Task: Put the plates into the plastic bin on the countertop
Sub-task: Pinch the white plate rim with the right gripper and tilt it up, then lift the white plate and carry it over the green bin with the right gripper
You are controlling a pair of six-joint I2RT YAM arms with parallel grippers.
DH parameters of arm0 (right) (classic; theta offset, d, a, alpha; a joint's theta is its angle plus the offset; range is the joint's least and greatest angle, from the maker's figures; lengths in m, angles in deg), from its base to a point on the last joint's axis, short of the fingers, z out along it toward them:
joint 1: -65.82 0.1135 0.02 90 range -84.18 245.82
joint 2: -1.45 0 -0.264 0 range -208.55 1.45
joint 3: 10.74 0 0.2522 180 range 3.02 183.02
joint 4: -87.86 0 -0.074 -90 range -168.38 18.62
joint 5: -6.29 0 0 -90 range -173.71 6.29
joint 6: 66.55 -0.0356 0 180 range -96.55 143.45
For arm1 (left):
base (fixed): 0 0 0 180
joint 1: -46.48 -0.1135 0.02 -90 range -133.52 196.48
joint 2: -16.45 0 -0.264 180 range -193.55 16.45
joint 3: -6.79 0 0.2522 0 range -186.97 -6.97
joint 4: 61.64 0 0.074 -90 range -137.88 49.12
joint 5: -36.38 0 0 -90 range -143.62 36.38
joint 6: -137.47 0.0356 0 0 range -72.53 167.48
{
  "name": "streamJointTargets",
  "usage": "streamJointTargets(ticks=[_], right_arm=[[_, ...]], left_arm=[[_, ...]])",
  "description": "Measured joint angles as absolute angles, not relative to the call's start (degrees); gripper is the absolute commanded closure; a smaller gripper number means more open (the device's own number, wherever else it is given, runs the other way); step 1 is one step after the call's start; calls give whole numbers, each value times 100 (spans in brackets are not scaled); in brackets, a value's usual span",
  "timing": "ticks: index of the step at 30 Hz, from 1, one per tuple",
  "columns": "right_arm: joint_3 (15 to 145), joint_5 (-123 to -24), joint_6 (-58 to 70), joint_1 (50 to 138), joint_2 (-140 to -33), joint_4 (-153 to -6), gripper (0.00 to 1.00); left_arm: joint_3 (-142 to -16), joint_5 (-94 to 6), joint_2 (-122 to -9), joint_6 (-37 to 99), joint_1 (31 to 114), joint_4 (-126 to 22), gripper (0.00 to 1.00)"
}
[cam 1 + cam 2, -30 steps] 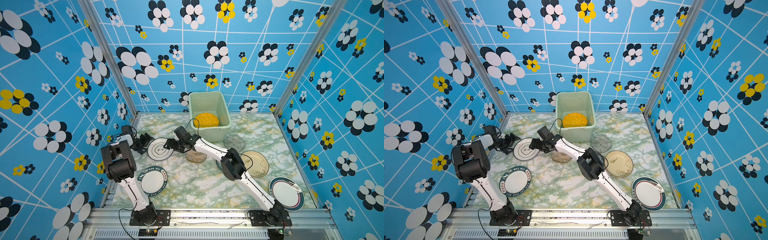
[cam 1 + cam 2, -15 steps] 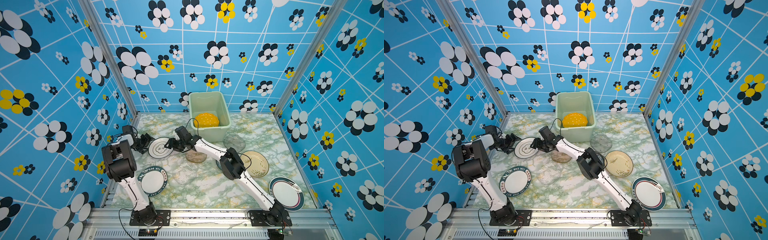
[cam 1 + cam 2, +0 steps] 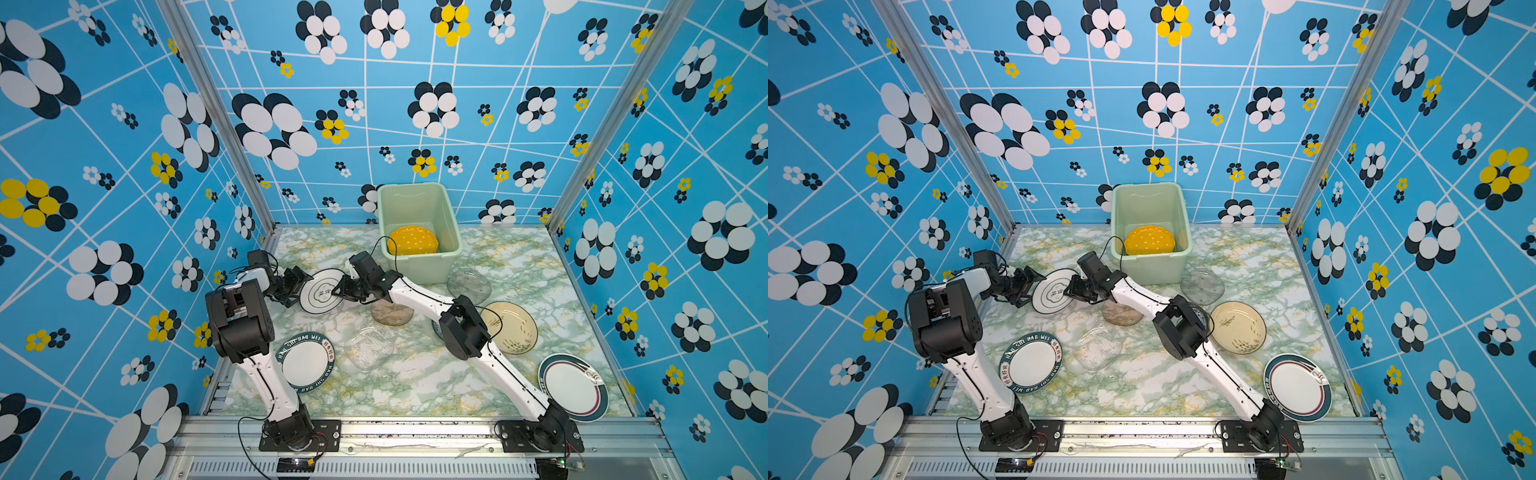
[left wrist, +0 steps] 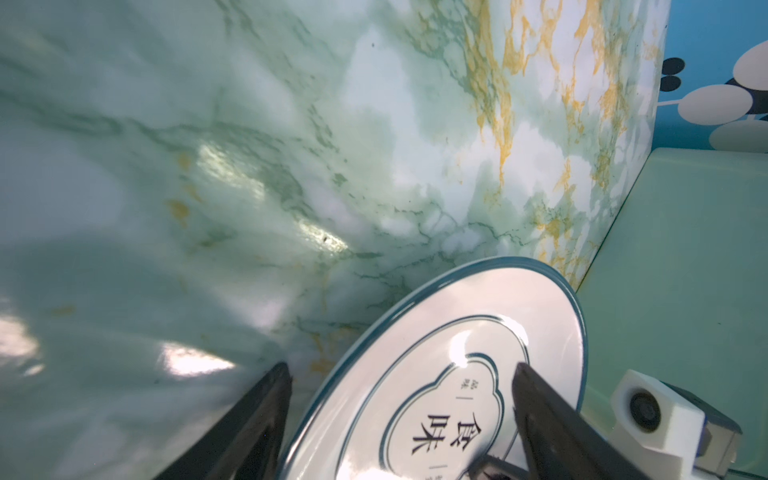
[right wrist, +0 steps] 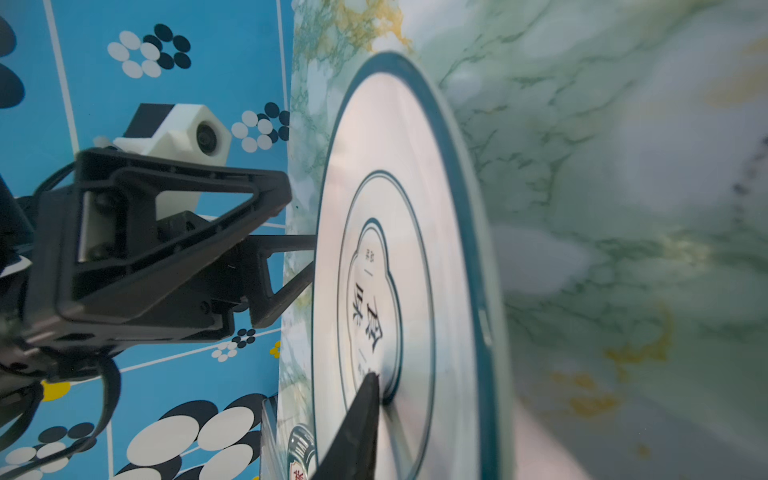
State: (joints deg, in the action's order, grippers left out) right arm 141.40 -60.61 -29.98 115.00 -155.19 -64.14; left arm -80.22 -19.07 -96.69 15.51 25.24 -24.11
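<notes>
Jaws of my right gripper (image 3: 340, 291) are pinched narrow on the teal-rimmed plate (image 3: 320, 291), left of center in both top views. In the right wrist view one finger (image 5: 361, 415) lies against the plate's face and the other's hidden behind it, so it looks like a real grip imo. Plate's tilted up off the countertop (image 3: 415, 386), not lying flat. My left gripper (image 3: 300, 284) sits at the opposite rim w/ jaws spread wide, straddling the edge, not clamping afaict.

The plastic bin (image 3: 415, 266) is just up and right of that, upper middle of frame by the back wall, w/ one yellow dotted plate (image 3: 411, 241) inside. So 1 done, 1 in hand.

The rest lie on the countertop:
- lettered-rim plate (image 3: 305, 361), lower left
- clear glass plate (image 3: 370, 351), just beside it
- brown glass plate (image 3: 388, 318), partly under my right arm
- grey glass plate (image 3: 469, 284), right of the bin
- cream plate (image 3: 509, 328), right of center
- striped-rim plate (image 3: 573, 386), lower right

At least six to go after this one, so early days tbh.
</notes>
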Motion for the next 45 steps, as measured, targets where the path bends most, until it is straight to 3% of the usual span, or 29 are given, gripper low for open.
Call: streamJointTargets(ticks=[11,24,31,35,45], right_arm=[[14217,-5978,-2976,11459,-15517,-6639,100],[14215,-6072,-2607,11382,-15259,-5927,100],[14213,-6112,-1850,11273,-14544,-5231,100],[14228,-6131,-1315,11236,-14074,-4794,100],[14250,-6398,-478,10904,-13189,-3817,100]], left_arm=[[-8022,-1905,-9669,1553,2516,-2411,15],[-7782,-1558,-9001,1061,2393,-2909,13],[-7502,-1385,-8375,336,2363,-3882,10],[-7334,-1361,-8111,56,2369,-4249,1],[-7218,-1398,-7200,-123,2841,-4490,1]])
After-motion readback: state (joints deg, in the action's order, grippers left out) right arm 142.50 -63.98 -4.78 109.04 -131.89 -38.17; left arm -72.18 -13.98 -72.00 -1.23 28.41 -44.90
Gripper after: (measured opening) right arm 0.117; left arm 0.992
